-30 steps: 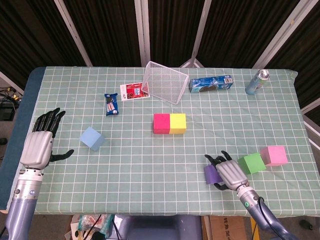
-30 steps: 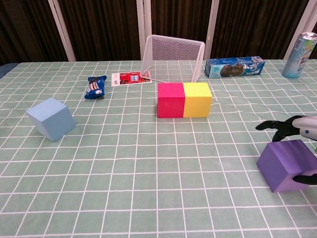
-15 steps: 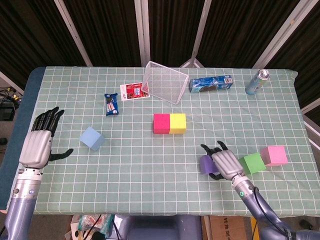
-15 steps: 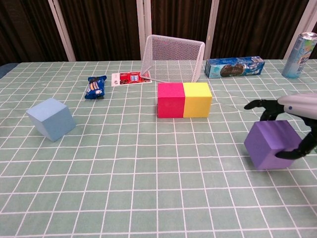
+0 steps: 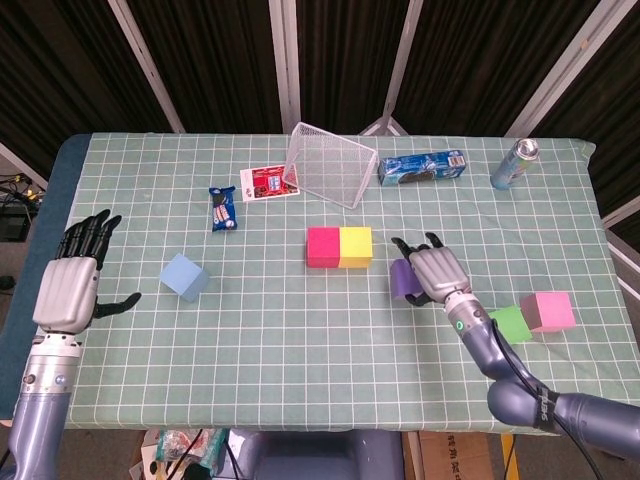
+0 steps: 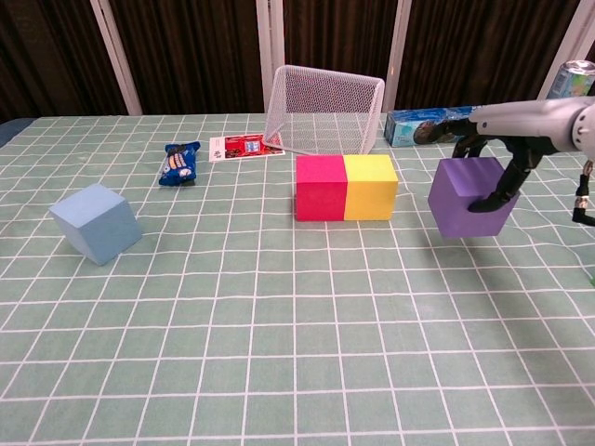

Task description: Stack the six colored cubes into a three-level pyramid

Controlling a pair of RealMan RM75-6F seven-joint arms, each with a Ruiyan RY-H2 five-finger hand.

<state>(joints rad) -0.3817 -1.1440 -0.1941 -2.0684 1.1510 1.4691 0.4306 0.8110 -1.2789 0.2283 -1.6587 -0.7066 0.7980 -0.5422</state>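
From the head view, the right hand (image 5: 436, 272) grips the purple foam cube (image 5: 403, 279) just beside the yellow cube (image 5: 356, 246), which touches the magenta cube (image 5: 322, 246) mid-table, likely to extend that base row. The left hand (image 5: 68, 290) hangs spread and empty by the left edge.

From the chest view, the purple foam cube (image 6: 470, 196) hangs tilted above the cloth, fingers (image 6: 503, 182) clamping its sides

Lab: checkered-cloth table (image 5: 300, 330), dark curtains (image 5: 220, 60)
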